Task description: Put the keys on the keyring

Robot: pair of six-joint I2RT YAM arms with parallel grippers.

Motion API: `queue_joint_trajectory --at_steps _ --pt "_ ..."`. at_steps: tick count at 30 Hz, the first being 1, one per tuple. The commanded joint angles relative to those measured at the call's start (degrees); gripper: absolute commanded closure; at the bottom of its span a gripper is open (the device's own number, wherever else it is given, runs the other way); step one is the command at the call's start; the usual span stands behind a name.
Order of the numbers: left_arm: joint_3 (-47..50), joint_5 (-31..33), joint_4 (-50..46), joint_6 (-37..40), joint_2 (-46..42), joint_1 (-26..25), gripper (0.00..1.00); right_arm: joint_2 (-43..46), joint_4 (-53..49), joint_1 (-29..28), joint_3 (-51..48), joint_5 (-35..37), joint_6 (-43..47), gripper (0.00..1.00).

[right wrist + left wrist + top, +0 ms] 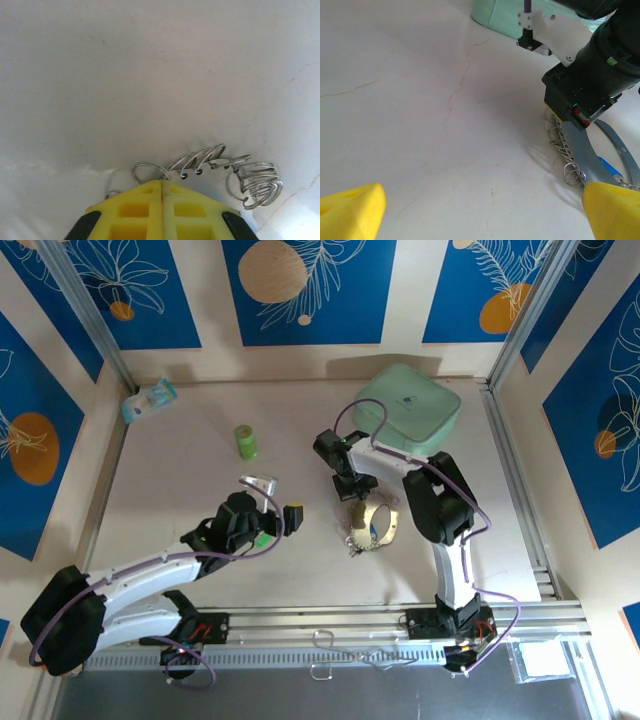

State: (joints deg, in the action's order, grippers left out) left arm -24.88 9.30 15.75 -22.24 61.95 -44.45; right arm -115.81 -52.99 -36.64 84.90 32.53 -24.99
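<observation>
The keyring (376, 526) lies on the table (180, 490) right of centre, on the near side of the right gripper (162, 186), whose tips are pressed together right at the chain (220, 162). The left gripper (485, 205) sits to the keyring's left, apart from it, jaws spread wide. Behind them a bottle (245, 441) stands left of centre, a case (410, 408) lies far right, and a packet (150, 400) lies in the far left corner.
</observation>
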Motion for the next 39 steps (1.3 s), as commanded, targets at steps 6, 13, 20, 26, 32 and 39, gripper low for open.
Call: queue_joint_trajectory --at_steps 6,13,20,26,32,39 --pt "0.7 0.9 0.6 -0.6 -1.3 -0.5 0.00 14.4 5.2 9.2 -9.5 -10.0 0.0 0.83" --pt "0.5 0.6 1.0 -0.4 -0.7 -0.5 0.00 22.0 10.0 17.6 -20.8 -18.2 -2.7 0.76" --pt "-0.7 -0.2 1.5 -0.3 1.0 -0.5 0.00 25.3 14.0 20.6 -25.3 -22.9 -6.3 0.73" --pt "-1.7 -0.9 1.6 -0.2 2.3 -0.4 0.00 21.5 11.3 16.7 -21.6 -18.0 -5.3 0.68" --pt "-1.9 -0.8 1.2 -0.1 2.0 -0.5 0.00 16.5 8.4 13.4 -17.1 -11.4 -4.6 0.67" --pt "-1.5 -0.5 1.1 -0.2 1.8 -0.5 0.00 11.6 6.5 12.7 -14.7 -5.7 -4.4 0.67"
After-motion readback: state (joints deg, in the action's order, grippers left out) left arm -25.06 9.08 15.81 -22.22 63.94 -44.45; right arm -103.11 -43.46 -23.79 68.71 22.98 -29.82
